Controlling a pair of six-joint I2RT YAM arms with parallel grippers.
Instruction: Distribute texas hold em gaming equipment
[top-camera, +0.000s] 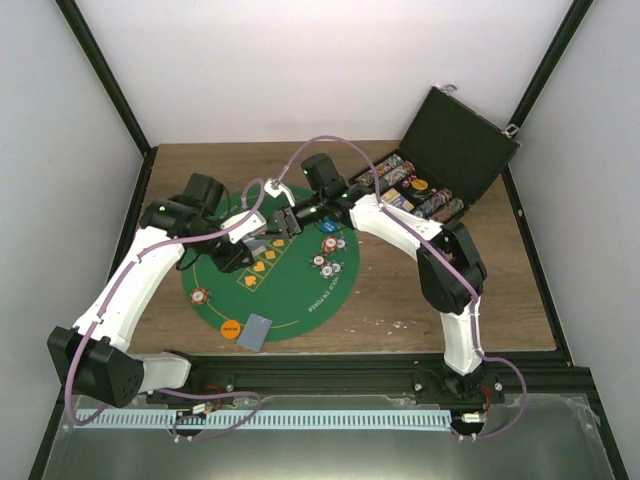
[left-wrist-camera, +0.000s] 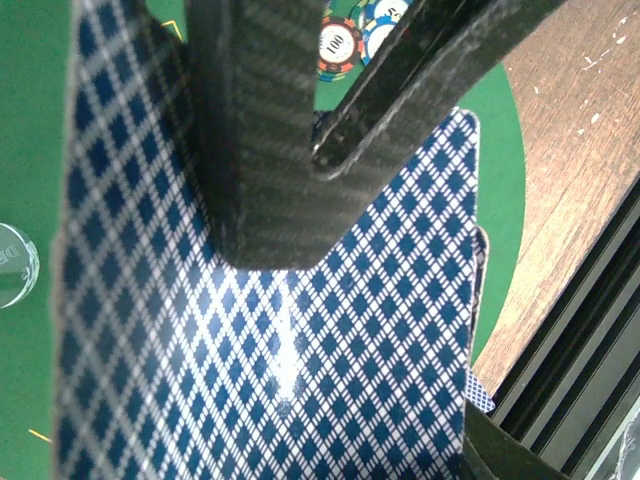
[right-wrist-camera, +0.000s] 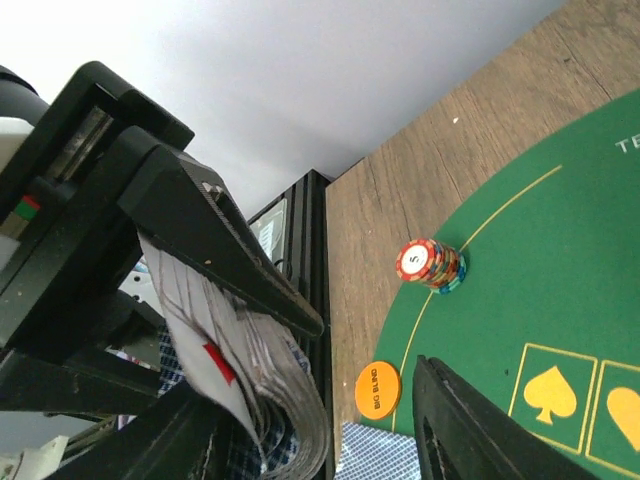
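A chip stack (top-camera: 203, 296) and an orange disc (top-camera: 232, 328) are lying on the left of the mat (top-camera: 300, 290). Over the middle, the left end effector (top-camera: 252, 246) is pinching the cards (left-wrist-camera: 300, 350). Just right of it, the right end effector (top-camera: 285, 221) is touching them. It is about half open, and I cannot tell if it is closing.
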